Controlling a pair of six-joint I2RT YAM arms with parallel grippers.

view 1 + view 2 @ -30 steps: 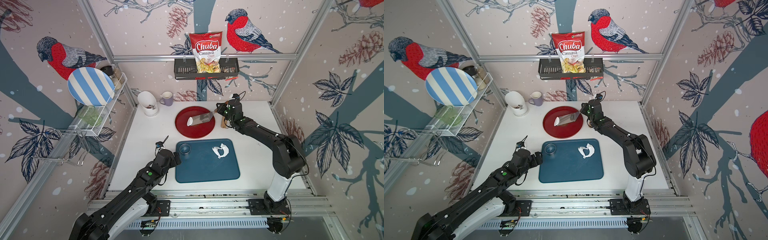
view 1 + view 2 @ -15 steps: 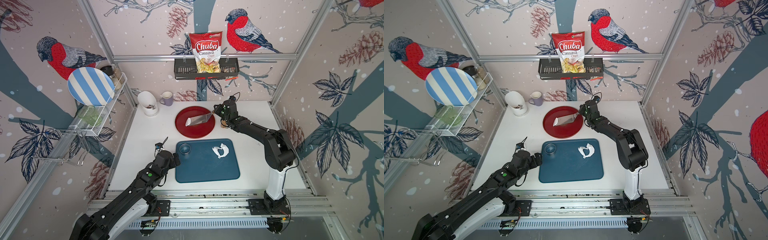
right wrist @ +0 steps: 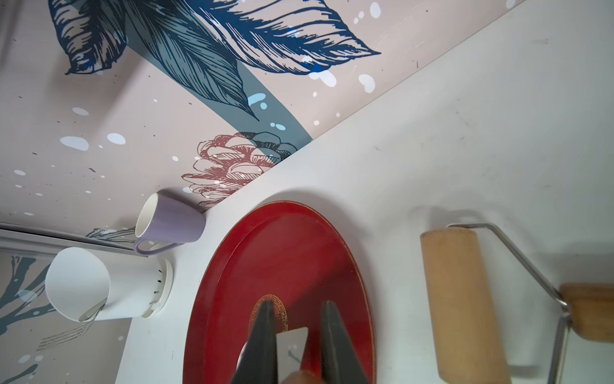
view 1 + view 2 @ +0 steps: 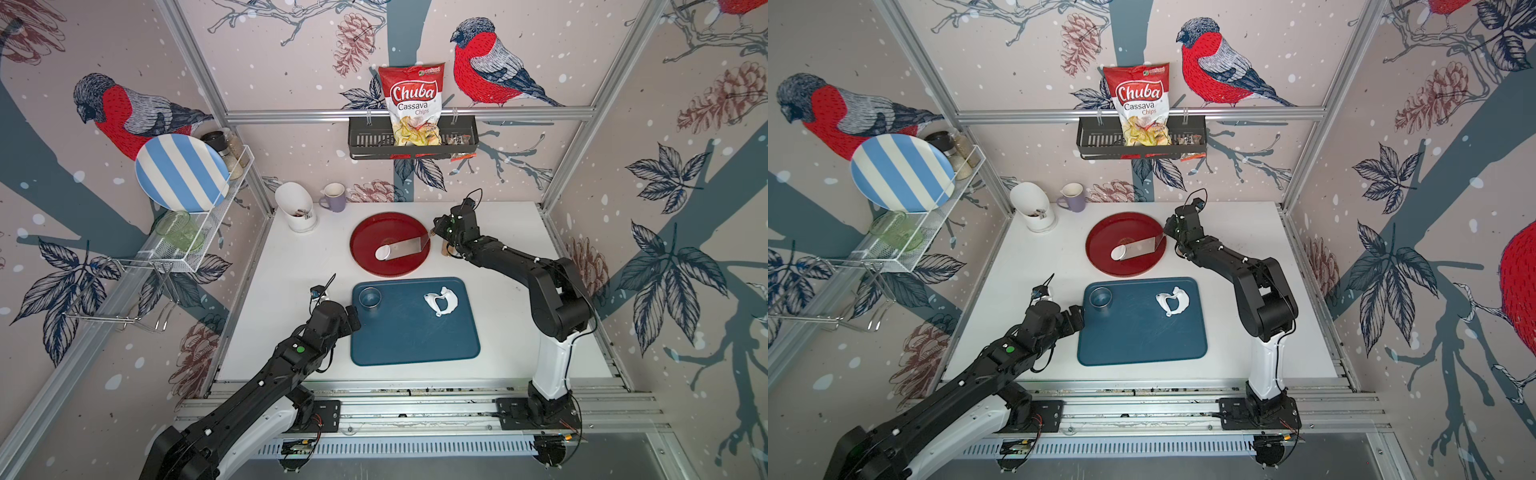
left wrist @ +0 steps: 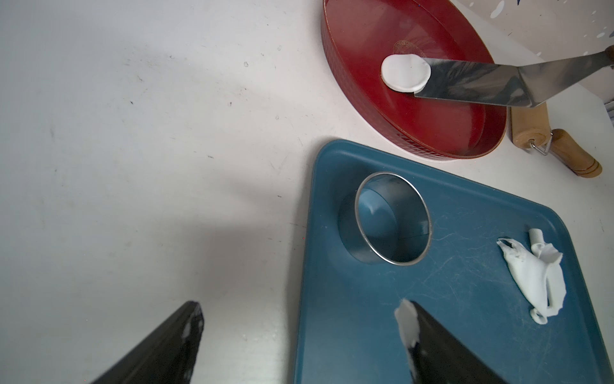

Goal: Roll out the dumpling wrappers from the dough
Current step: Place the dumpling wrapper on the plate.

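A round white dumpling wrapper (image 4: 382, 252) (image 4: 1118, 252) (image 5: 405, 73) lies at the tip of a metal spatula (image 4: 405, 248) (image 5: 471, 83), over the red plate (image 4: 374, 226) (image 5: 448, 133). My right gripper (image 4: 436, 232) (image 3: 296, 304) is shut on the spatula's handle at the plate's right rim. A ragged scrap of dough (image 4: 441, 301) (image 4: 1173, 300) (image 5: 535, 276) lies on the blue tray (image 4: 411, 340) (image 5: 365, 316). My left gripper (image 4: 353, 318) (image 5: 302, 304) stands open at the tray's left edge, holding nothing. A smear of dough sticks to one of its fingers (image 5: 407, 319).
A metal ring cutter (image 4: 370, 298) (image 5: 392, 217) stands in the tray's far left corner. A wooden rolling pin (image 5: 531, 129) (image 3: 461, 306) lies right of the plate. A white utensil holder (image 4: 297, 208) and a purple mug (image 4: 334, 198) stand at the back left.
The right arm has folded in, and the spatula with the wrapper has shifted slightly toward the plate's front. The left arm has not moved.
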